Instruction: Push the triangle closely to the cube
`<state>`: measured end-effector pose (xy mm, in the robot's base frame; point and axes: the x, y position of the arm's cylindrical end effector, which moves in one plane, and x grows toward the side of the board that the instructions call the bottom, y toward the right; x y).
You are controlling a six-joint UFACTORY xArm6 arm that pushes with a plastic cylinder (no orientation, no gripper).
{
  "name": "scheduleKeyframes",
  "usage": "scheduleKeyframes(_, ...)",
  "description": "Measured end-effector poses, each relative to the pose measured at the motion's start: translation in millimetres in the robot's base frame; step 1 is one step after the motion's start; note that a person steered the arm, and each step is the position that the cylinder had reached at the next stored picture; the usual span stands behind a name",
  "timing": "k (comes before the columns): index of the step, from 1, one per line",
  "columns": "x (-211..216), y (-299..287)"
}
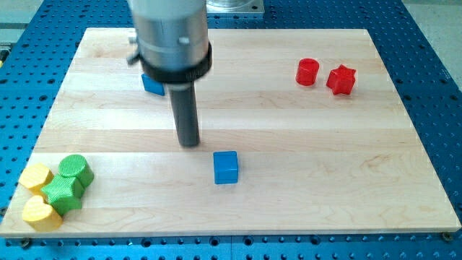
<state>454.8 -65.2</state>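
A blue cube (225, 167) sits on the wooden board (289, 144) a little below the middle. A second blue block (151, 84), mostly hidden behind the arm's housing, lies near the top left; its shape cannot be made out. My tip (189, 144) rests on the board between the two, just up and left of the blue cube with a small gap, and well below the hidden blue block.
A red cylinder (307, 72) and a red star (341, 79) lie at the top right. At the bottom left corner cluster a green cylinder (76, 168), a green star (62, 193) and two yellow blocks (35, 176) (40, 213).
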Motion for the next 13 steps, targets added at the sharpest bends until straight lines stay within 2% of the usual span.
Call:
scheduleKeyframes(1,-96,1)
scheduleKeyframes(2,-171,-25)
scheduleKeyframes(3,-169,-81)
scheduleKeyframes(4,-124,-103)
scheduleKeyframes(5,-93,-61)
scheduleKeyframes(6,-89,-4)
scheduleKeyframes(8,-117,9)
scheduleKeyframes(11,-62,49)
scheduleKeyframes(13,18,56)
